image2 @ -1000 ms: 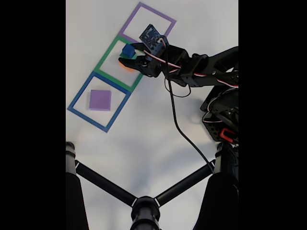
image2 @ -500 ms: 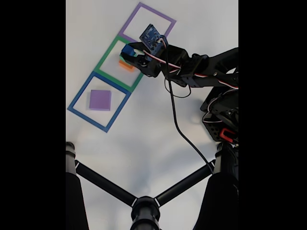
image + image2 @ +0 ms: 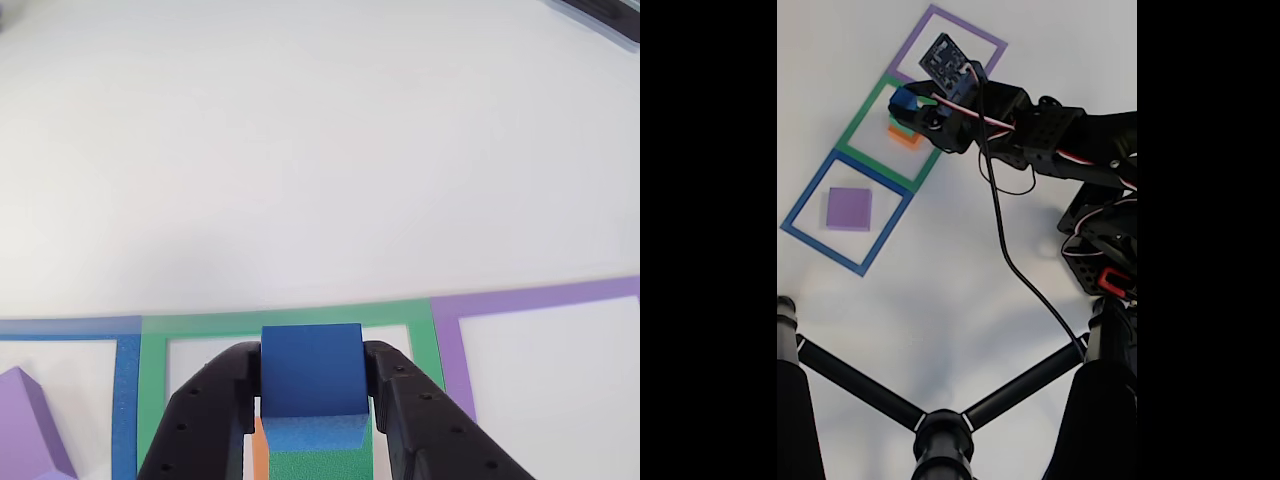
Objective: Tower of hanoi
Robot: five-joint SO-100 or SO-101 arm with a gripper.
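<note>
A blue cube (image 3: 312, 370) is pinched between the black fingers of my gripper (image 3: 312, 372), which is shut on it. Right below it in the other view a green block (image 3: 322, 466) lies on an orange block (image 3: 259, 452). The fixed view has my gripper (image 3: 908, 105) holding the blue cube (image 3: 905, 99) above the green square outline (image 3: 862, 115), with the orange block (image 3: 903, 137) on the table inside that square. A flat purple block (image 3: 848, 208) rests inside the blue square outline (image 3: 823, 250); its corner shows as the purple block (image 3: 20, 430) at lower left.
A purple square outline (image 3: 967, 27) lies beyond the green one; the purple outline (image 3: 445, 360) is to the right in the other view. The arm's base (image 3: 1102, 240) and a hanging cable (image 3: 1010, 262) are on the right. Black tripod legs (image 3: 940, 432) cross the near part of the white table.
My gripper has risen with the blue cube, off the stack, and shifted slightly toward the purple square. The orange block is now easier to see in the fixed view.
</note>
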